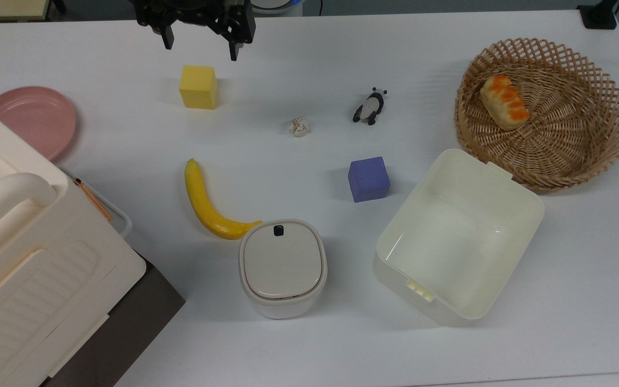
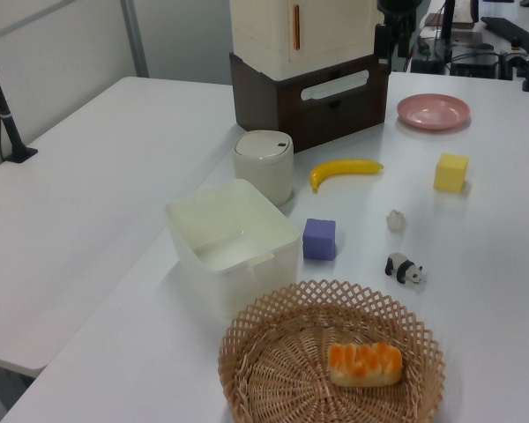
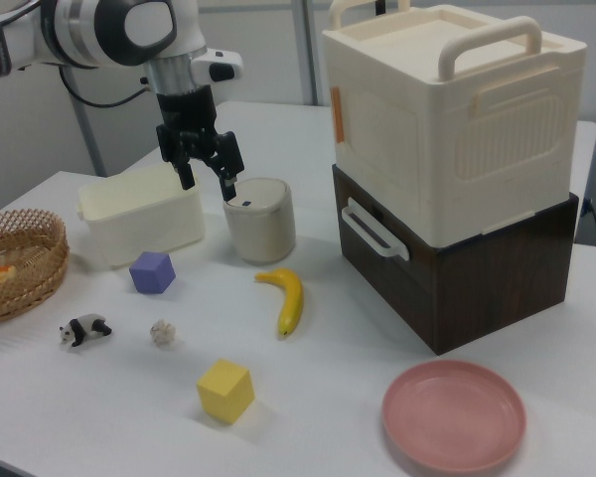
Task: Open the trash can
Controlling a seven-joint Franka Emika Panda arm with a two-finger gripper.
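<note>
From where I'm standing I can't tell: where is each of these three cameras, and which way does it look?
Top view: overhead, looking straight down on the table; the hand shows at the upper edge.
Left view: low at the basket end, facing the stacked boxes.
Right view: opposite end, beside the pink plate; the arm and open hand hang high.
All three share the closed trash can, the banana beside it.
</note>
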